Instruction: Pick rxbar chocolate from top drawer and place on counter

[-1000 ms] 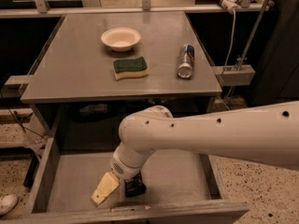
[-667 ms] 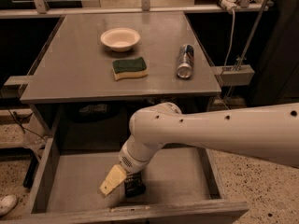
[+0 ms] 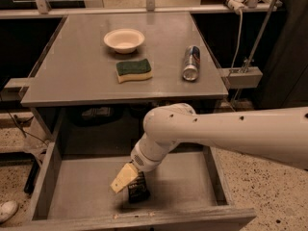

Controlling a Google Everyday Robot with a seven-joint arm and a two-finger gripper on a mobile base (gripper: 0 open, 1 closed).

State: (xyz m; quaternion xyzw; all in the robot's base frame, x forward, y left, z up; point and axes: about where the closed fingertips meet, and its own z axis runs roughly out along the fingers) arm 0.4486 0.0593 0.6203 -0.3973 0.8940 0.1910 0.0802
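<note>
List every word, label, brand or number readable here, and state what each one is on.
No text can be read anywhere.
rxbar chocolate: pale marks on the black wrapper, too blurred to read.
can lying on the counter: blue and red label, too blurred to read.
gripper, low in the top drawer right at the bar: no marking shows.

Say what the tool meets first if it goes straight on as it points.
Probably the drawer bottom, just left of the rxbar chocolate inside the top drawer; depth is unclear.
</note>
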